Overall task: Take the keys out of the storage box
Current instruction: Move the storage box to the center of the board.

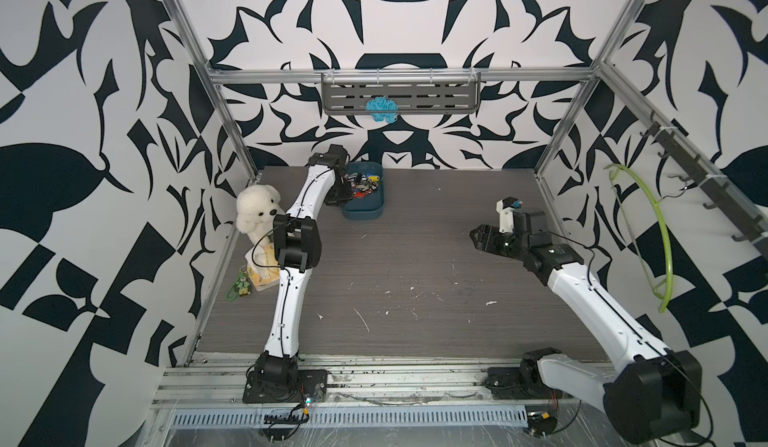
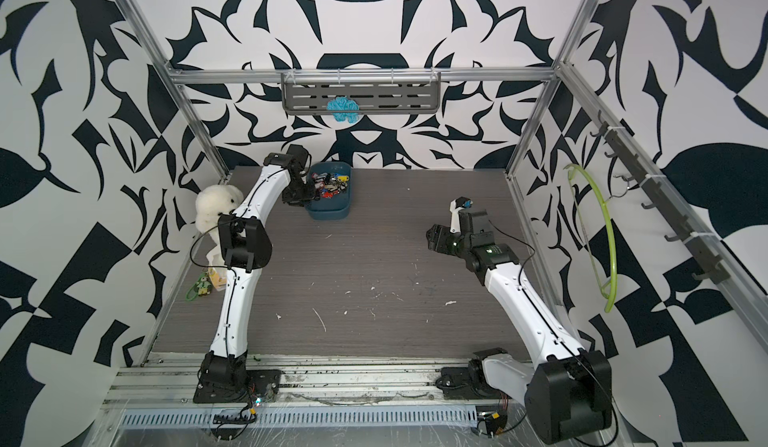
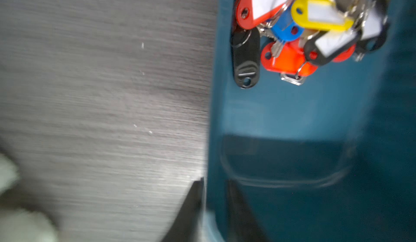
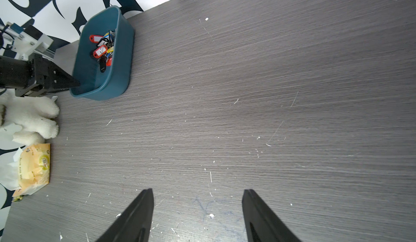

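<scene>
Plainly, the keys [image 3: 292, 27] lie heaped at the far end of the storage box [image 1: 363, 212], which sits at the back of the tabletop [image 1: 415, 278] close to the wall. They look like hard metal on linked rings with smooth plastic tags: light one by one, but probably a tangled clump, so pulling one tag may drag several along or let some slip off. The best hold seems to be a tag or ring standing clear of the heap, such as the black tag [image 3: 246, 58] at its edge or the red tag [image 3: 263, 3] on top. The left tool [image 3: 215, 180] has its jaws drawn close on the box's side wall near a corner, one finger inside and one outside, touching no key. The box looks like stiff, light plastic, so it could slide or tip under that grip. The right tool [image 4: 198, 190] hangs over bare tabletop well apart from the box, jaws wide and empty, with nothing between it and the box. A plush bear [image 1: 255, 212], a yellow packet [image 4: 36, 166] and a green charm [image 1: 241, 289] sit by the left arm, clear of the box; the walls and the left tool itself crowd the way in.
</scene>
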`<state>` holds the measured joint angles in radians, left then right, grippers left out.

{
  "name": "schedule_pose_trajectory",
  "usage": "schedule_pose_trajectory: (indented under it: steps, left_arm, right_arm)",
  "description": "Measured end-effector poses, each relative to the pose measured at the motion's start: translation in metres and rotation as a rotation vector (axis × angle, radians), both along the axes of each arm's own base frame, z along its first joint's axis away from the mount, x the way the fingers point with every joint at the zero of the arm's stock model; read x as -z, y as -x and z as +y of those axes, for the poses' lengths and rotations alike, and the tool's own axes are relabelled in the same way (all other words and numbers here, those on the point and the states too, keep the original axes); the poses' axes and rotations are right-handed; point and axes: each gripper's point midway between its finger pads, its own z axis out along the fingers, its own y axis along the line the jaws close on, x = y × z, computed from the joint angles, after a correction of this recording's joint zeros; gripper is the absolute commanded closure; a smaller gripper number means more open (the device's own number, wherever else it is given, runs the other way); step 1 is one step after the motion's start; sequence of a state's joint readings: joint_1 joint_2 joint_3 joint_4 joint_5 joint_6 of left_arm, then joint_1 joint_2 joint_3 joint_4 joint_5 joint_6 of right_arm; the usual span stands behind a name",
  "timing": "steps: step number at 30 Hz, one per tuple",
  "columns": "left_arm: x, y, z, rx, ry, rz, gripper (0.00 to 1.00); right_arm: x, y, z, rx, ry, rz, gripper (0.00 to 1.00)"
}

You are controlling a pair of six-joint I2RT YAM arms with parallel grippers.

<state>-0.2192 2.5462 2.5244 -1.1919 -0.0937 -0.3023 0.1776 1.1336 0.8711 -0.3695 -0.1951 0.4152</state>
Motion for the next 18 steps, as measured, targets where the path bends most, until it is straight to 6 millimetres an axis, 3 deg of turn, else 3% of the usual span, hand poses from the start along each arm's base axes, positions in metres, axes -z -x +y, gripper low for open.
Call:
schedule_pose_trajectory:
  steps: [4,11,15,18]
  left_arm:
    - [0.0,-0.001,-0.001,0.006,0.007,-0.002,1.0]
    - [0.0,0.003,-0.006,0.019,0.01,-0.002,1.0]
    - [0.001,0.022,-0.016,0.051,-0.005,0.027,1.0]
    - [0.002,0.049,-0.033,0.097,-0.021,0.068,1.0]
  right_arm:
    - [0.0,0.0,0.001,-0.005,-0.002,0.0,0.35]
    - [0.0,0.001,0.003,-0.014,-0.005,0.002,0.36]
    - [0.002,0.003,0.005,-0.021,-0.004,0.01,0.37]
    - [0.004,0.009,0.007,-0.027,-0.002,0.029,0.37]
